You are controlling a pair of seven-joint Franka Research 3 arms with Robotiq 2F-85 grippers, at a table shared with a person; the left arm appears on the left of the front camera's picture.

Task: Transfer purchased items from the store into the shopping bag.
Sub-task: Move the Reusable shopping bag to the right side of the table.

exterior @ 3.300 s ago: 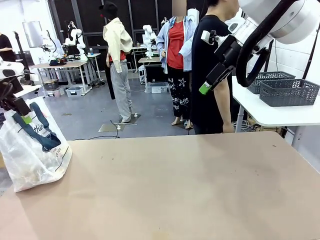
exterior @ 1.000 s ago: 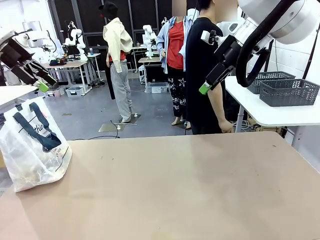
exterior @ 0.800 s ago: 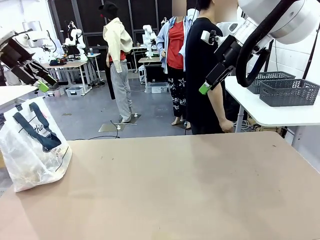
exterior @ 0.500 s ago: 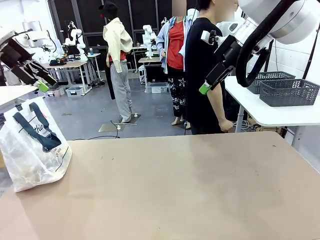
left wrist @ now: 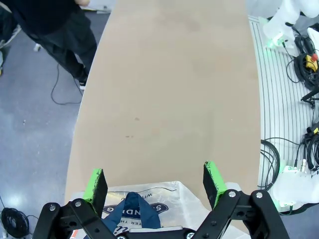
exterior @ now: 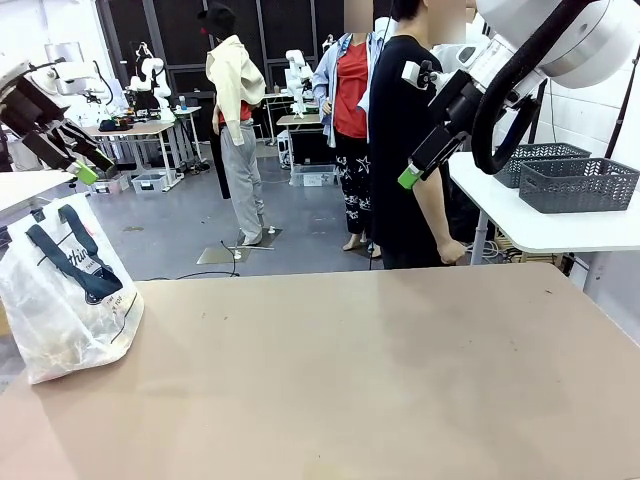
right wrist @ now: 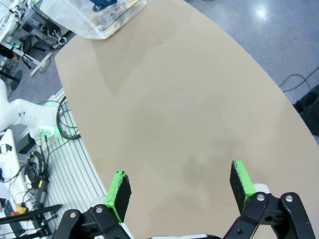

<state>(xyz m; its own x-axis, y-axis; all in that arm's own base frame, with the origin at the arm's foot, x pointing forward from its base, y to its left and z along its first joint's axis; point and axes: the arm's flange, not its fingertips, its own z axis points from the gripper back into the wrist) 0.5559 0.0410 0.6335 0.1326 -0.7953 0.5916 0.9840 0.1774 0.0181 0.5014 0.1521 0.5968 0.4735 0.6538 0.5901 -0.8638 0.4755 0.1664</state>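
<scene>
Left gripper (left wrist: pixel 154 181): we are holding it raised above the shopping bag (exterior: pixel 68 300), jaws spread wide and gripping nothing; in the front view it is hanging at about ten o'clock.
Right gripper (right wrist: pixel 179 189): we are keeping it high at about one o'clock in the front view, jaws spread wide and gripping nothing, looking down on the bare table (exterior: pixel 380 380).
Shopping bag: it is slumping at nine o'clock on the table's edge, navy handles (exterior: pixel 70 255) flopped over its front.
Bag contents: we are seeing pale, yellowish shapes through the plastic low in the bag; in the right wrist view small packets (right wrist: pixel 107 20) are showing through it, though we cannot tell each kind.
Step in hand: we are judging the loading finished, as no loose items are lying on the table.
Doing it well: we are advising keeping both arms high and away from the handles so the bag is not tipping over the edge.
Grey baskets (exterior: pixel 575 180): they are sitting on the side table at three o'clock; their contents are hidden from us.
Person (exterior: pixel 420 150): standing at twelve o'clock, turned away.
</scene>
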